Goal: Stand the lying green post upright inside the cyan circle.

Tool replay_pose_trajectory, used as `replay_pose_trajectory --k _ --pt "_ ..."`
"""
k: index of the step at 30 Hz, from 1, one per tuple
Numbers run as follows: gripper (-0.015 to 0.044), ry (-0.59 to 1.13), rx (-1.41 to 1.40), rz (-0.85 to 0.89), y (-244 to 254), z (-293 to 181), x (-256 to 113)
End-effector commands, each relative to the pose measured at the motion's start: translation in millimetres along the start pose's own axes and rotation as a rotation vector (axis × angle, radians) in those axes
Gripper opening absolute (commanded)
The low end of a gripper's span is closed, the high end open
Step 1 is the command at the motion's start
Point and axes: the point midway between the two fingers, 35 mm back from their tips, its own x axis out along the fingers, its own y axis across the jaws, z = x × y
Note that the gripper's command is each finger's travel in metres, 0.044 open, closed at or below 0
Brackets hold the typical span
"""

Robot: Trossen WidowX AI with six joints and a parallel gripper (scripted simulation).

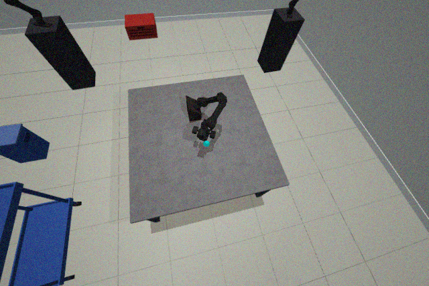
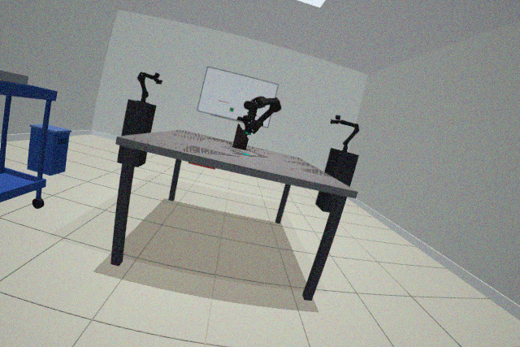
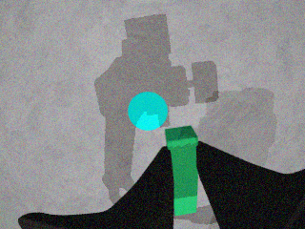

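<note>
The green post [image 3: 185,172] is between the two black fingers of my gripper [image 3: 181,151] [image 2: 248,132], which is shut on it. In the wrist view the post runs lengthwise down the picture, with its darker end face at the top; its exact tilt is hard to judge. In the exterior view only a small green bit shows under the hand, above the table. The cyan circle [image 1: 206,143] [image 2: 245,153] [image 3: 148,111] lies flat on the table, up and left of the post in the wrist view, and nothing stands on it. In the top view the hand hides the post.
The grey table [image 1: 166,179] [image 2: 167,141] bears the arm and its dark wedge-shaped base [image 1: 194,111] [image 2: 240,139]. The arm's shadow falls across the circle's surroundings. Two other arms stand on black pedestals [image 1: 64,54] [image 1: 281,39] beyond the table. A blue cart [image 1: 43,241] stands off to the left.
</note>
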Motion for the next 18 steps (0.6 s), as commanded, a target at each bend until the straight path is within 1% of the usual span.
replay_pose_trajectory --k 1,7,18 --pt "0.0023 0.013 -0.037 0.007 11.6 -7.0 2.8" --pt "0.0023 0.017 -0.082 0.012 24.8 -13.3 3.5" --pt "0.0023 -0.012 -0.097 -0.036 19.3 -11.0 12.8"
